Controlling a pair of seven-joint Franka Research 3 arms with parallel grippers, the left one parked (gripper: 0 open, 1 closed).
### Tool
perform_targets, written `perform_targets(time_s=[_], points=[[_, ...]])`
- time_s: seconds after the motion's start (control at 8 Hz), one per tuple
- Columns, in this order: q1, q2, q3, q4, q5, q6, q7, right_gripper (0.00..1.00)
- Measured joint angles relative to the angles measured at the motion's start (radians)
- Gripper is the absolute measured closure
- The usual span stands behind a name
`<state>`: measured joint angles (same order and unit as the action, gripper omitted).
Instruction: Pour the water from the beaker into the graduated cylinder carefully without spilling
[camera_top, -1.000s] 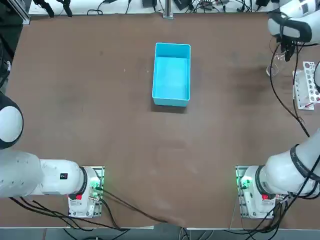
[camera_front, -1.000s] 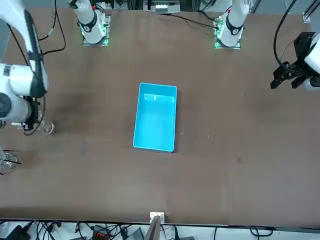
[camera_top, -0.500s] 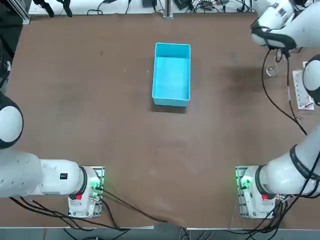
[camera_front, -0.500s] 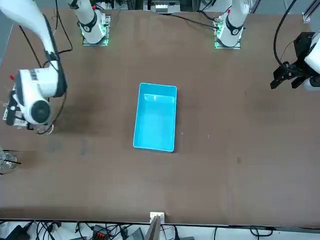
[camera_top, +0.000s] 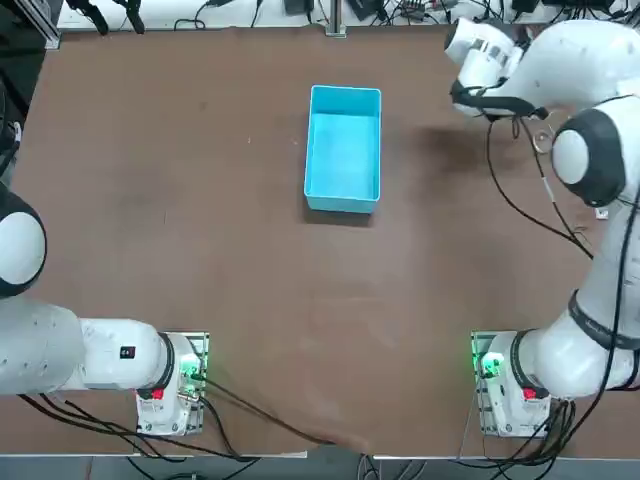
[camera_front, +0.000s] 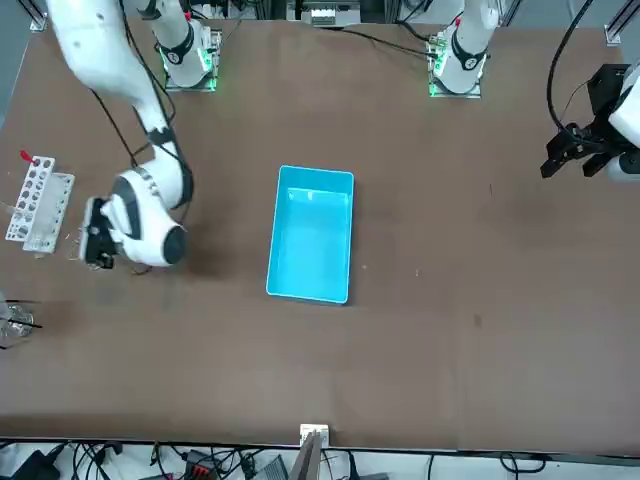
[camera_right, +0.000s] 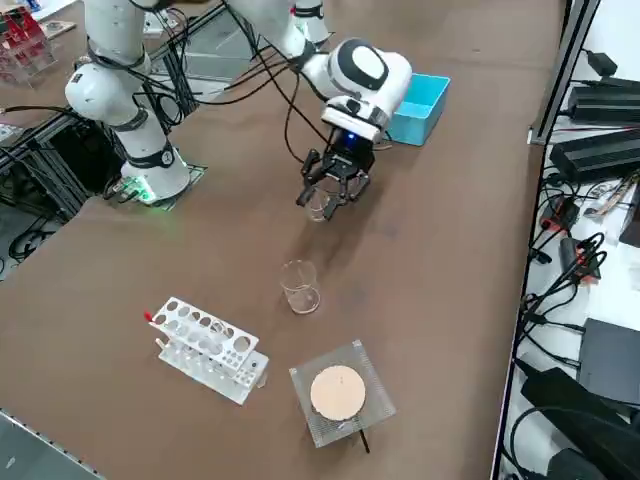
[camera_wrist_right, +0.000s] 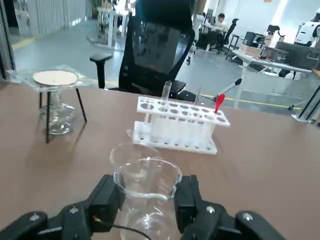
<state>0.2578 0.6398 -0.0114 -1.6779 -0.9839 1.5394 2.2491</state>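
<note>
The right wrist view gives the clearest look at the right gripper (camera_wrist_right: 148, 192): its two black fingers are clamped on opposite sides of the beaker (camera_wrist_right: 150, 205), whose open rim shows above them. The graduated cylinder (camera_wrist_right: 129, 156) stands just behind the beaker in that view, its outline partly overlapped by the beaker's rim. From the right side view, the two glasses are plainly apart, the cylinder upright on the table (camera_right: 200, 290) and the beaker up at the fingertips, near the blue bin. The top view hides the gripper under the white arm (camera_top: 590, 60), leaving just the cylinder's rim showing close by it.

The blue bin (camera_top: 343, 148) is fully visible from above and in the front view, but from the right side the arm covers part of it. The white holed rack (camera_right: 210, 345) shows whole from the side, while the arm hides nearly all of it from above. The wrist view adds a clear tube (camera_wrist_right: 166, 91) upright in the rack and a red piece (camera_wrist_right: 219, 102) at one end. It also reveals a round glass flask (camera_wrist_right: 59, 116) beneath the wire stand (camera_wrist_right: 49, 107); from the side, the stand's mesh and pale disc (camera_right: 338, 392) cover that spot.
</note>
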Motion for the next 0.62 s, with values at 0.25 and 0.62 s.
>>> perform_targets(time_s=[0.25,0.62], points=[[0.059,0.074,0.000,0.029,-0.038,-0.013,0.112,0.40],[0.142,0.164,-0.001,0.054,-0.091,-0.017,0.222,0.40]])
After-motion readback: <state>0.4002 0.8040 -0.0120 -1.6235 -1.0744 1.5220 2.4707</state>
